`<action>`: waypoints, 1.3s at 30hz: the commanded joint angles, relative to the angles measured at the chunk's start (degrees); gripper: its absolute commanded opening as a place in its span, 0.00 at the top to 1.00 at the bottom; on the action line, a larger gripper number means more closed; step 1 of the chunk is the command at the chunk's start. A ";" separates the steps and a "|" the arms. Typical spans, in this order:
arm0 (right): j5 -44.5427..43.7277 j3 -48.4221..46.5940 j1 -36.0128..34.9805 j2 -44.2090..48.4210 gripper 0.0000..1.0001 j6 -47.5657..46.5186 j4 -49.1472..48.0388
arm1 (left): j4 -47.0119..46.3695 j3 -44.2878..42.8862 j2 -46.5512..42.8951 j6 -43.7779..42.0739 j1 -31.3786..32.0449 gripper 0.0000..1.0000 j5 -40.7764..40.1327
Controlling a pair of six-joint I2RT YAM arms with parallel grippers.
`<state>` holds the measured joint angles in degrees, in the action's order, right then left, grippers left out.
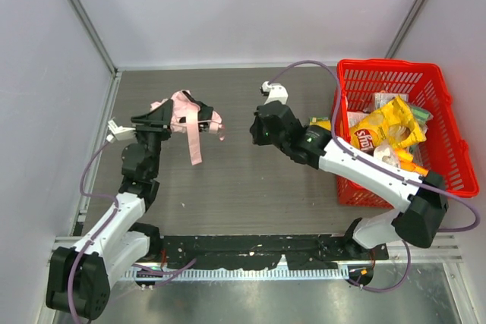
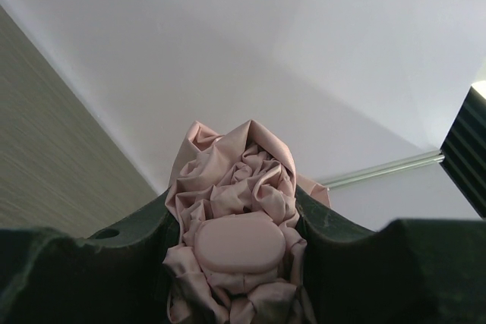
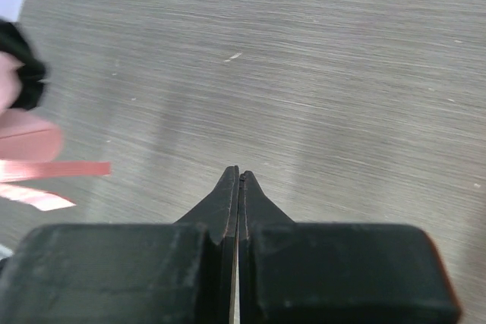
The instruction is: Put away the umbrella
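Pale pink crumpled-fabric compact umbrella point(image 2: 235, 187) clamped between left gripper point(image 1: 171, 117) jaws, narrow pink strap point(image 1: 195, 146) dangling loose. Right gripper point(image 3: 238, 187) fully closed, empty. Strapping and stowing apparently not yet done.

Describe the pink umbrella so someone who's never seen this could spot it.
On the left half of the grey wood-grain table, find the left arm's black gripper. Clamped in it is the umbrella, a crumpled pale pink fabric bundle with a narrow strap dangling. Nothing else is pink; the red plastic basket sits far right.
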<state>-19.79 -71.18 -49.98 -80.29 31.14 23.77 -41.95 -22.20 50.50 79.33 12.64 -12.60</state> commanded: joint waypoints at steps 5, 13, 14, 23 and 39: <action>5.99 -6.70 -2.93 -8.30 0.99 -2.39 -9.51 | -6.21 0.66 0.56 5.39 -0.08 1.00 -0.23; 30.56 22.64 -2.67 4.69 0.21 -9.51 -50.27 | -8.05 1.01 0.65 11.10 -0.08 1.00 -0.67; 32.60 26.49 -2.76 5.14 0.16 -9.95 -57.27 | -7.71 1.10 0.74 12.41 -0.08 1.00 -0.58; 39.02 28.39 -2.59 -7.57 0.04 -10.06 -87.91 | -8.67 3.04 0.74 21.74 -0.07 1.00 -0.23; 47.19 22.66 -0.65 -13.74 0.36 58.22 -60.85 | -25.69 2.33 6.70 16.56 -0.08 1.00 5.21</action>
<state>17.93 -43.62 -50.35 -91.61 65.60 -42.33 -50.92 -18.46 53.76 97.19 12.64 -10.87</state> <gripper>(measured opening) 0.646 0.429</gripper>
